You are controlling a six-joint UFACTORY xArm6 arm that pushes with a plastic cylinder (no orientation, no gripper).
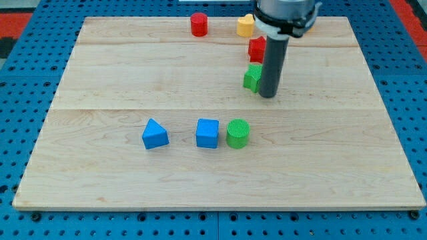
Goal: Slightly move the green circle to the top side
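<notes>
The green circle [237, 133] lies near the board's middle, just right of a blue cube [207, 133]. My tip [268, 95] rests on the board above and to the right of the green circle, a clear gap away from it. The rod stands right beside a second green block [252, 77], partly hiding it.
A blue triangle [155, 134] lies left of the blue cube. A red block [257, 49] sits above the second green block, behind the rod. A red cylinder [199, 24] and a yellow block [245, 25] lie near the wooden board's top edge [133, 20].
</notes>
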